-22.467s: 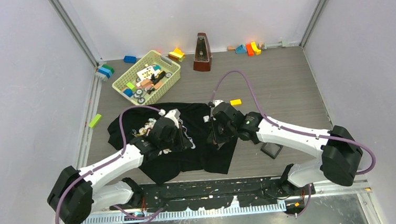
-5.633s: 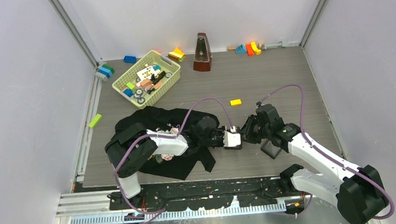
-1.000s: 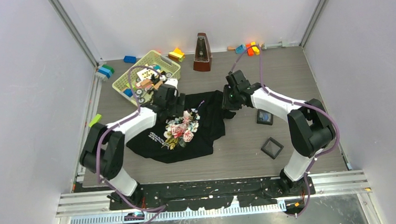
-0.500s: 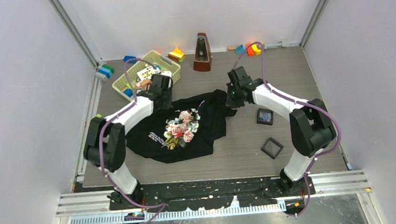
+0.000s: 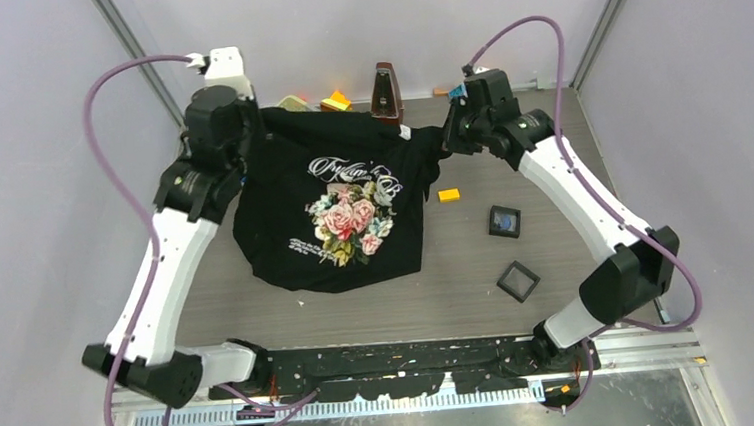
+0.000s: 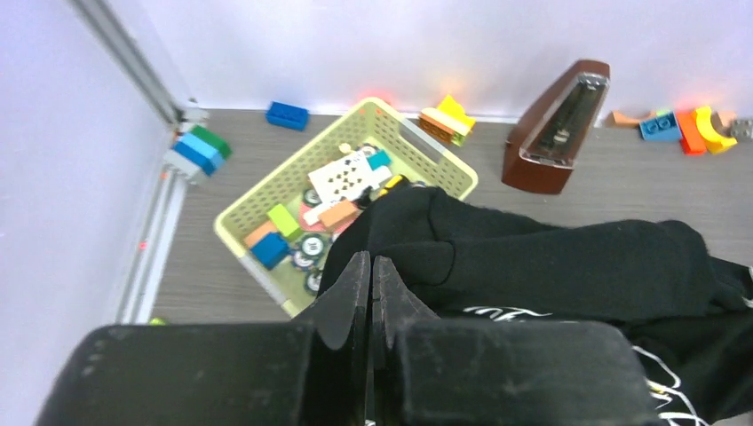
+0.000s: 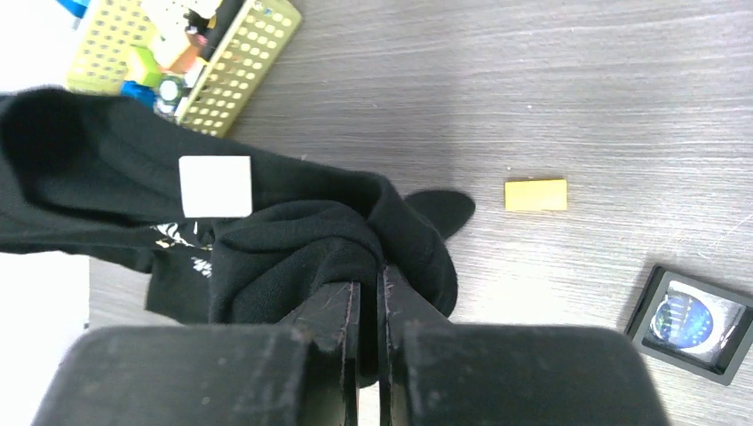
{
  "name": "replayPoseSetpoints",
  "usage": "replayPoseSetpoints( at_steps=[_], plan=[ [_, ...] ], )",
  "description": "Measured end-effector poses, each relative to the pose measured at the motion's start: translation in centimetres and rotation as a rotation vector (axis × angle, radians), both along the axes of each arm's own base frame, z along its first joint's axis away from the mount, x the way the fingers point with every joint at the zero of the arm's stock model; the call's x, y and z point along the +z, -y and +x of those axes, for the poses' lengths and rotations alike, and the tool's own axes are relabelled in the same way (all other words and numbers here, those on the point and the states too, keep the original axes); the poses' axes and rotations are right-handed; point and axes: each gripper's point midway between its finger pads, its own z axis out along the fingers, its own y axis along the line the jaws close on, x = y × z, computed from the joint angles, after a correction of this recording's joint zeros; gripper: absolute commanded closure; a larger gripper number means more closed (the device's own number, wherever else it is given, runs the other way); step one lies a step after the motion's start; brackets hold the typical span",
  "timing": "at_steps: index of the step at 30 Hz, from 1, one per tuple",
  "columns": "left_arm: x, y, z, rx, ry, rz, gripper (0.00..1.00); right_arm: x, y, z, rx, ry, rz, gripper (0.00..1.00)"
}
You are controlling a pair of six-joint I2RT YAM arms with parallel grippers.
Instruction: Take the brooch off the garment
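Observation:
The garment (image 5: 337,201), a black T-shirt with a rose print and white script, hangs spread between my two grippers, with its lower hem on the table. My left gripper (image 5: 245,134) is shut on its left shoulder, and the left wrist view shows the fabric (image 6: 533,257) at my left gripper (image 6: 371,266). My right gripper (image 5: 445,138) is shut on the right shoulder; the right wrist view shows cloth (image 7: 302,240) bunched in my right gripper (image 7: 367,288). The brooch (image 5: 502,222), a tiny blue piece, lies in a small black box (image 7: 661,302) on the table, right of the shirt.
A yellow basket (image 6: 266,200) of small toys stands behind the shirt, with a brown metronome (image 5: 383,94) beside it. A yellow block (image 5: 448,195) and a second black box (image 5: 518,281) lie at the right. Coloured blocks (image 6: 684,124) line the back wall.
Both arms have risen and lifted the shirt off the table by its shoulders. It now hangs stretched between them with the print facing the camera.

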Motion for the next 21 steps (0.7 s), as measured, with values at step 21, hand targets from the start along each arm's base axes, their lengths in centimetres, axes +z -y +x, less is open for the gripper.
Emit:
replayPoseSetpoints(
  at_steps=[21],
  plan=[
    [15.6, -7.4, -9.0, 0.175, 0.287, 0.033, 1.0, 8.5, -5.7, -11.8, 0.326, 0.092, 0.158, 1.0]
  ],
)
